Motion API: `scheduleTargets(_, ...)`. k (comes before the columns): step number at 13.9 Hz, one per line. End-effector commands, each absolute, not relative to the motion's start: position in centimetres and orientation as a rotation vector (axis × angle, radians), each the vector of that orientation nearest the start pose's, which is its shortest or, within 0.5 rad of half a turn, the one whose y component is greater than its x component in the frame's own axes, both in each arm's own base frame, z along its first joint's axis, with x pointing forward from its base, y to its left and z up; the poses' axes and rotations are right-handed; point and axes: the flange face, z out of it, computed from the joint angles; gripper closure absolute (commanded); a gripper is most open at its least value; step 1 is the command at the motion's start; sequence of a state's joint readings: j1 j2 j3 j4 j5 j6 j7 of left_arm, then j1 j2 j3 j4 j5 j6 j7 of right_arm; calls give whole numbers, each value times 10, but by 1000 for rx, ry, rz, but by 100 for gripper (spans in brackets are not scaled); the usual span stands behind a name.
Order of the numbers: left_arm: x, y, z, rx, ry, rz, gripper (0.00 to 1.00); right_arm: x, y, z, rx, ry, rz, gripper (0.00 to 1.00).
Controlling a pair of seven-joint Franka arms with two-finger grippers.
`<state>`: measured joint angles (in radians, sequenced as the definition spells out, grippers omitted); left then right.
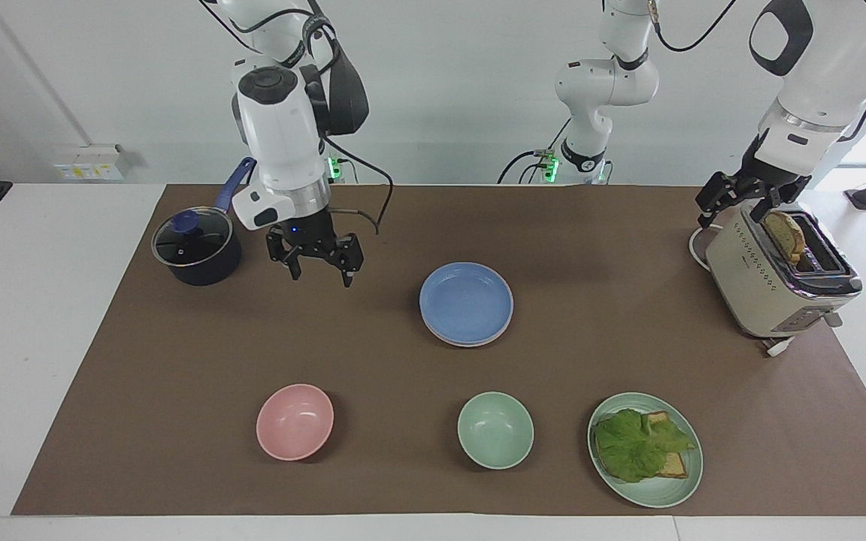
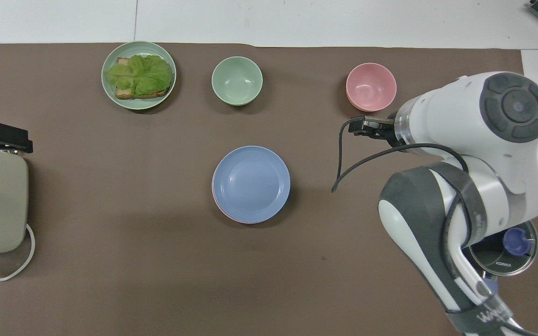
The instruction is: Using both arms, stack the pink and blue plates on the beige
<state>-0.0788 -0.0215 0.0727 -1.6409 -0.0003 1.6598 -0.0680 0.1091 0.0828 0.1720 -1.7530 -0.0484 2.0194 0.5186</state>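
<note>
The blue plate [image 1: 466, 302] lies near the middle of the brown mat [image 1: 177, 353] on the worktop [image 1: 19, 323], uppermost of a stack. A thin pink rim [image 2: 222, 213], taken to be the pink plate, shows under its edge on the side nearer the robots. Whether a beige plate lies beneath cannot be told from either view.

The right gripper [image 1: 318, 269] hangs raised over bare mat, between the stack and the dark saucepan [image 1: 196, 248] with its glass lid. Its jaws stand wide and hold nothing. It is well apart from the blue plate.

The left gripper [image 1: 734, 203] is at the left arm's end of the worktop, just over the cream toaster [image 1: 767, 279], close to the slice of bread [image 1: 785, 234] standing in its slot. This arm waits. Its jaws appear spread, with nothing seen between them; contact with the toaster cannot be determined.

Farther from the robots than the stack, in a row: a pink bowl [image 1: 295, 421] toward the right arm's end, a green bowl [image 1: 495, 430] about level with the stack, and a pale green plate [image 1: 673, 492] carrying lettuce [image 1: 636, 443] on toast toward the left arm's end. All three sit apart from one another and from the stack.
</note>
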Motion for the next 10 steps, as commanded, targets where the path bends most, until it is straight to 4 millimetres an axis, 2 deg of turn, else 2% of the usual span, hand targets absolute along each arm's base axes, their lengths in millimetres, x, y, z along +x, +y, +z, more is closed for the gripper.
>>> scheduleTargets(1,552,-2,616,-3137,-96,-60,0,571,140,581,-3091,383,-284,0)
scheduleTargets(4,552,-2,616,-3137,-96,-60,0,565,118,622,-3115,418,-201,0)
scheduleTargets(6,552,-2,616,-3137,-96,-60,0,558,99,631,-3148,371,-128,0)
scheduleTargets(8,552,-1,616,-3137,-96,-60,0,547,72,653,-3150,350,-155,0)
scheduleTargets(10,552,-1,616,-3137,-96,-60,0,539,46,661,-3161,324,-126,0)
